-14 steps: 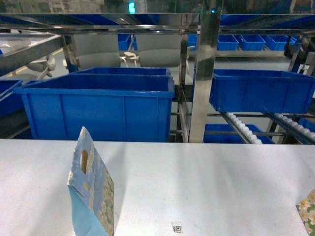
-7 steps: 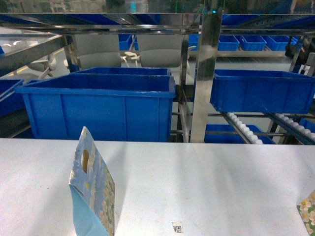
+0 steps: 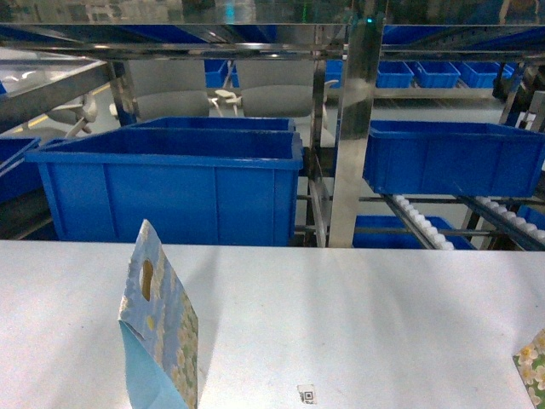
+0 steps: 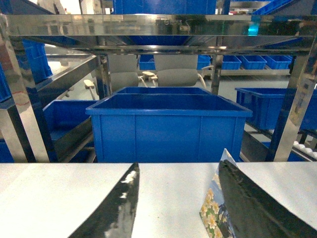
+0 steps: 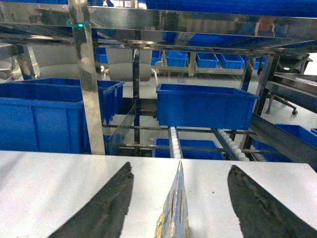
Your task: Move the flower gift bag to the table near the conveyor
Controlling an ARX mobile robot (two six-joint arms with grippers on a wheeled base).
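A flower gift bag (image 3: 158,334) stands upright on the pale grey table (image 3: 366,315) at the near left, its oval handle hole at the top. In the left wrist view this bag (image 4: 214,214) rises just inside the right finger of my open left gripper (image 4: 179,166); whether they touch is unclear. A second flowered bag (image 3: 532,368) shows only a corner at the right edge. Seen edge-on, it (image 5: 174,213) stands midway between the fingers of my open right gripper (image 5: 179,168), touching neither. The conveyor's white rollers (image 3: 420,220) slope down behind the table's far edge.
Large blue bins (image 3: 170,183) sit just past the table's far edge at left, another blue bin (image 3: 451,158) at right. A steel rack post (image 3: 351,136) stands between them. A small code sticker (image 3: 306,394) lies on the table near the front.
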